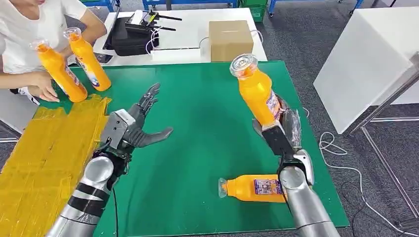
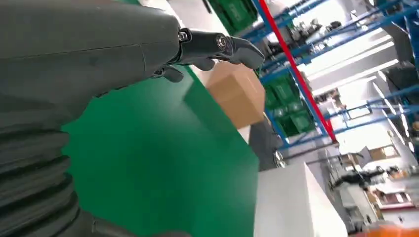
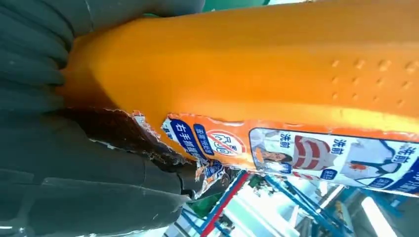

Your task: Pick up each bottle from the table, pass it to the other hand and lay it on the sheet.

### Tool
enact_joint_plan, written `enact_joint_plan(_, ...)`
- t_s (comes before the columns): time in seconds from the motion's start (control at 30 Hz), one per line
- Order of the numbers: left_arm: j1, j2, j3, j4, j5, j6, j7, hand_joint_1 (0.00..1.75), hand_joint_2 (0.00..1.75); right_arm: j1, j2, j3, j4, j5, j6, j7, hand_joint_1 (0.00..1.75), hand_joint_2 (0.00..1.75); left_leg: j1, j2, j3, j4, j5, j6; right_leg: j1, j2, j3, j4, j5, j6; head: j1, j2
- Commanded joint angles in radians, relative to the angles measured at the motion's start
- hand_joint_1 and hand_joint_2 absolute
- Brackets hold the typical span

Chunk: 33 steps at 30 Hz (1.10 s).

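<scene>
My right hand point(image 1: 281, 126) grips an orange bottle point(image 1: 256, 90) by its lower body and holds it upright, cap tilted left, above the right part of the green table point(image 1: 207, 123); its label and orange side point(image 3: 276, 84) loom close in the right wrist view. A second orange bottle point(image 1: 251, 188) lies on its side by the table's front edge, beside my right forearm. My left hand point(image 1: 136, 126) hovers empty over the table's left part, fingers spread point(image 2: 217, 47). The yellow sheet point(image 1: 44, 158) covers the table's left end.
A person at the far left sits behind two more orange bottles point(image 1: 59, 71) point(image 1: 90, 58) standing upright at the sheet's far edge. Behind the green table a white table carries a cardboard box point(image 1: 230, 39) and a black device point(image 1: 129, 34). A white cabinet point(image 1: 365, 64) stands right.
</scene>
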Motion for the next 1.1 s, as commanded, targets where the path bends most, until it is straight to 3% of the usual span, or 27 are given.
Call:
enact_joint_plan(0.03, -0.095, 0.013, -0.12, 0.081, 0.02, -0.004, 0.014, 0.0, 1.75, -0.045, 0.041, 0.07, 0.038, 0.0, 0.025, 0.003, 1.75, 1.75, 0.002, 0.0, 0.002, 0.0, -0.001, -0.001, 0.002, -0.001, 0.002, -0.001, -0.001, 0.0, 0.0, 0.0)
enact_joint_plan(0.43, -0.099, 0.013, -0.134, 0.082, 0.027, -0.008, 0.018, 0.0, 1.75, -0.051, 0.048, 0.105, 0.052, 0.011, 0.038, 0.014, 1.75, 1.75, 0.002, 0.001, 0.002, 0.0, -0.001, -0.001, 0.002, 0.001, 0.002, -0.001, 0.0, 0.001, 0.0, 0.0)
enact_joint_plan(0.67, -0.106, -0.012, -0.169, 0.087, 0.053, -0.024, 0.022, 0.0, 1.75, -0.081, 0.087, 0.219, 0.107, 0.039, 0.079, 0.026, 1.75, 1.75, 0.001, 0.001, 0.001, 0.0, -0.001, -0.001, 0.001, 0.001, 0.001, 0.0, 0.0, 0.0, 0.0, 0.0)
enact_joint_plan(1.1, -0.115, -0.055, -0.219, 0.124, 0.166, -0.049, 0.011, 0.0, 1.75, -0.14, 0.138, 0.297, 0.225, 0.068, 0.008, -0.001, 1.73, 1.75, 0.002, 0.001, 0.002, 0.0, -0.001, -0.001, 0.002, 0.0, 0.002, -0.001, 0.0, 0.001, 0.0, 0.0)
